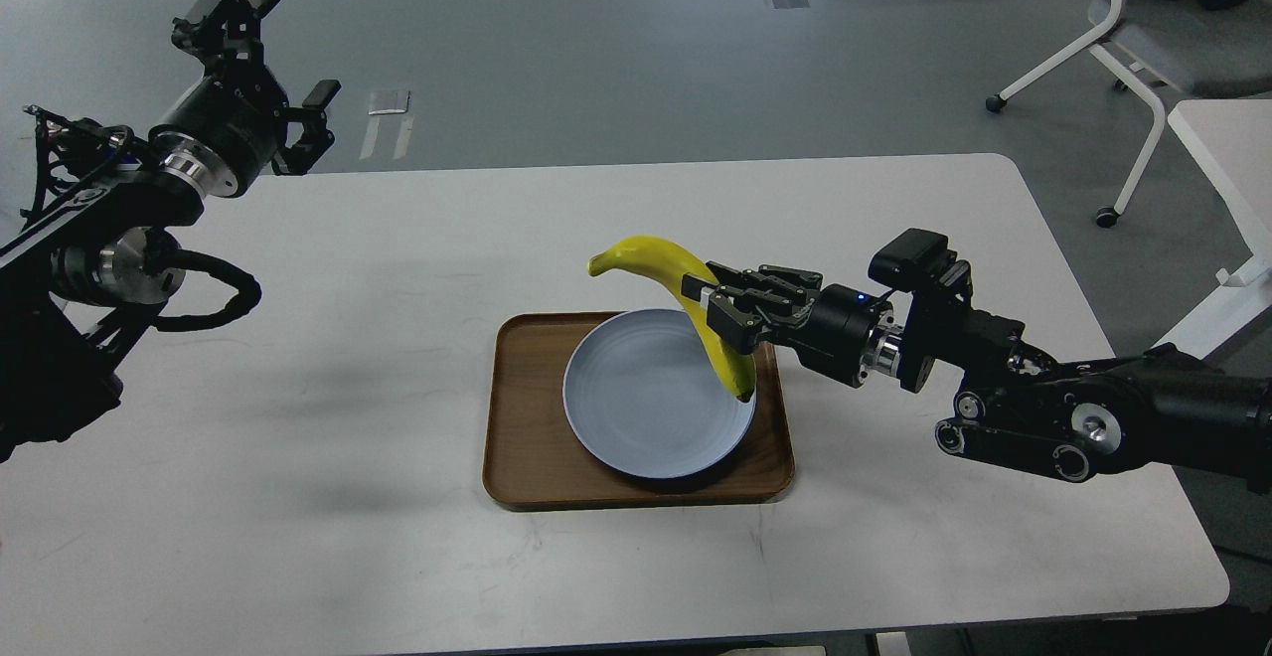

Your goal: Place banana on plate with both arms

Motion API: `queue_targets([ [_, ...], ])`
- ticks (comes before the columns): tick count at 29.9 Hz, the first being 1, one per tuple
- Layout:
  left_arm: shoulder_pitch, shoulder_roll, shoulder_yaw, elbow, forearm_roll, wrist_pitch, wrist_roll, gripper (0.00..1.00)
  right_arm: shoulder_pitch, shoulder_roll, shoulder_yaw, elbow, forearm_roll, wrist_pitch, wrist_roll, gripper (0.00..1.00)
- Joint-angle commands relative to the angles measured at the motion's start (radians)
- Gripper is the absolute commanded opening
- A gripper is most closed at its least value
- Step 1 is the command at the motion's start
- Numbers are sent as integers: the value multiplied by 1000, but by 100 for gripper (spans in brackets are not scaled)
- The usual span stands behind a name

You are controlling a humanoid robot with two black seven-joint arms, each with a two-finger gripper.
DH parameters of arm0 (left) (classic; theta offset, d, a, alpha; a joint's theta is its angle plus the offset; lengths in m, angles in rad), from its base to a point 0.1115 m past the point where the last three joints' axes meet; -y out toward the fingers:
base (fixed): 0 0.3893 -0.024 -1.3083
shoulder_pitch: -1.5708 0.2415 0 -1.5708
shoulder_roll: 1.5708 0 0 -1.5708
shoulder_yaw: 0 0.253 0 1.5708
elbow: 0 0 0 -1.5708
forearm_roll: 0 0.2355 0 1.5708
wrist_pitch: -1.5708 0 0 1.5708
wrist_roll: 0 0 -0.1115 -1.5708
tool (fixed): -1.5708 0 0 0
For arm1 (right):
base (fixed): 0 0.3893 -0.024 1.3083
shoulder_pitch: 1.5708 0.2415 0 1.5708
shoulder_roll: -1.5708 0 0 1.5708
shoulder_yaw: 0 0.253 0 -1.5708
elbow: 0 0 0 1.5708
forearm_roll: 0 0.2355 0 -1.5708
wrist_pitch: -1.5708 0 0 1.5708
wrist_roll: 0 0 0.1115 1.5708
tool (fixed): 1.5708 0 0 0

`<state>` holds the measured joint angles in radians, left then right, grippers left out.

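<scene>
My right gripper (717, 310) is shut on the yellow banana (668, 265) near its middle and holds it in the air over the right part of the pale blue-grey plate (636, 408). The banana's stem end points left and its dark tip hangs down over the plate's right rim. The plate sits in the brown wooden tray (522, 437) at the table's middle. My left gripper (268, 55) is open and empty, raised above the table's far left corner.
The white table (298, 497) carries only the tray and the plate. A white office chair (1143, 40) and part of another white table (1227, 154) stand on the grey floor at the far right.
</scene>
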<state>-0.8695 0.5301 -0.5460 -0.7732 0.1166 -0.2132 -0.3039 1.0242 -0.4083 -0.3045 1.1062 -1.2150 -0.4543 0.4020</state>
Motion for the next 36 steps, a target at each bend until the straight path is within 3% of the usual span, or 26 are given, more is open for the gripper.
queue_targets([
  [1,7,7,0,0,0,0,-1,98,-4,19,-42,-22,0,-1,0,0],
  [11,13,30,0,-14,0,-2,-34,98,-16,43,-67,-51,0,-1,0,0],
  [12,13,31,0,-15,0,-3,-35,98,-19,43,-74,-49,0,0,0,21],
  [13,13,33,0,-15,0,-2,-35,98,-24,46,-76,-51,3,0,0,65],
  [14,13,33,0,-15,0,-2,-35,98,-24,46,-76,-51,3,0,0,65],
  [15,15,34,0,-15,0,-2,-35,98,-26,51,-76,-49,9,0,-2,95],
  [22,33,33,0,-15,0,-2,-37,98,-33,45,-48,-62,12,-1,-8,99],
  [28,33,33,0,-32,0,-2,-37,98,-19,17,100,-63,55,-1,-8,99],
  [36,52,68,-3,-195,-2,-6,-27,98,60,-26,238,-48,435,58,-9,99],
])
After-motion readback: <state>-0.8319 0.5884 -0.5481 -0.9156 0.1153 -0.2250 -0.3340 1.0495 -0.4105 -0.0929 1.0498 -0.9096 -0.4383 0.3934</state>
